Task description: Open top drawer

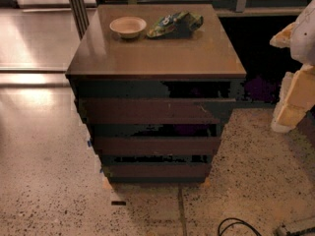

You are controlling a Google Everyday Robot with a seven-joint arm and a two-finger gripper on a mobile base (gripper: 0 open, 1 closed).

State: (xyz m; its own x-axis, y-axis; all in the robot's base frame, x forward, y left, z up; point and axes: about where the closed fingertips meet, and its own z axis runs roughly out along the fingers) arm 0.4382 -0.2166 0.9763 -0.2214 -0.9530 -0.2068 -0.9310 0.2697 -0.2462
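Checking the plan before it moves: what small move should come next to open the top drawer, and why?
Probably swing the gripper left toward the right end of the top drawer. The gripper sits at the picture's right edge, apart from the cabinet, and the drawer's flat front shows no handle, so it likely has to reach an edge of that front first.

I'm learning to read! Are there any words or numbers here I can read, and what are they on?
Snack bag on the cabinet top: some print, too blurred to read.
Bowl beside it: no text.
Top drawer front: no text.
Gripper at the right edge: no text.
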